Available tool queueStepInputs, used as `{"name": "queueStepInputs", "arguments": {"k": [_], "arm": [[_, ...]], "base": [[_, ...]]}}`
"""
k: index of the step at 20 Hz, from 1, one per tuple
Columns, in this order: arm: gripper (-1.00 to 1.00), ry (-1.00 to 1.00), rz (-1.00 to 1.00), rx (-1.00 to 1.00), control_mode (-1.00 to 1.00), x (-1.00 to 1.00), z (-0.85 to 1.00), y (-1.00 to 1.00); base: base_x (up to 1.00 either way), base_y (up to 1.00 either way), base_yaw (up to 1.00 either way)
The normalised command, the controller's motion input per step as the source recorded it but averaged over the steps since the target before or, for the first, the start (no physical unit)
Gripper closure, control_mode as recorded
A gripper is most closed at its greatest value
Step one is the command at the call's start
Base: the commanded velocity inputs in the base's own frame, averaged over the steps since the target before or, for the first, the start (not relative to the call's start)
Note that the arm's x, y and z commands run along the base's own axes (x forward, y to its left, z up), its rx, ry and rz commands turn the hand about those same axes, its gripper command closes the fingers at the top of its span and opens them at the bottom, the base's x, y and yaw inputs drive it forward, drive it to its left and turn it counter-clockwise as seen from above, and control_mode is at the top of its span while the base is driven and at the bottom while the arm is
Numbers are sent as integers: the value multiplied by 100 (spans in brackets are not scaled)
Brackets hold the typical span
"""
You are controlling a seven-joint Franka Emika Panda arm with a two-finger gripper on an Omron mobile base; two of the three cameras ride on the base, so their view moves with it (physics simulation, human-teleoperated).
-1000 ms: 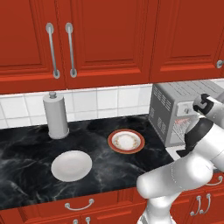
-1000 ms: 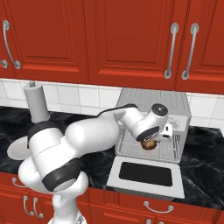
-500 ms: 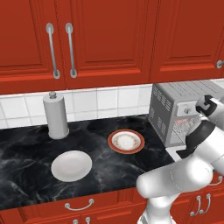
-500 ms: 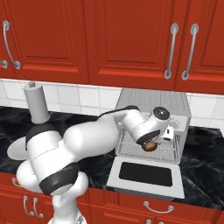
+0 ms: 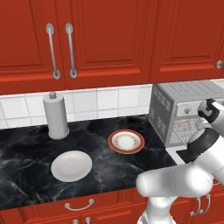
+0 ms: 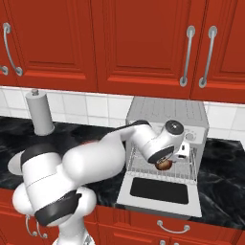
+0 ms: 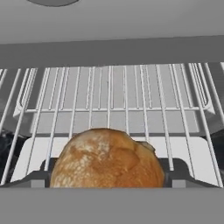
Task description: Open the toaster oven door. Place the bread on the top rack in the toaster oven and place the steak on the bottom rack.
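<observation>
Bread sits clamped between the gripper's fingers, now nearer the toaster oven's open front than a second ago, just above a wire rack beyond it. The door lies open; release looks near, steak to follow.

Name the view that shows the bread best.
The hand view: the bread looms large between the fingertips, above wire rack bars. The right base view shows a small brown lump under the gripper; the left base view hides it.
</observation>
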Motion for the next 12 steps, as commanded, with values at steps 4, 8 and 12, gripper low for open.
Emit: {"name": "queueStepInputs", "arguments": {"k": [4,8,12], "arm": [[-100,-4,0,-6,-100,-51,-59,0],[-100,-2,0,-7,-100,-61,-59,0],[-100,0,0,-10,-100,-63,-71,0]], "base": [[0,0,0],[0,0,0],[0,0,0]]}}
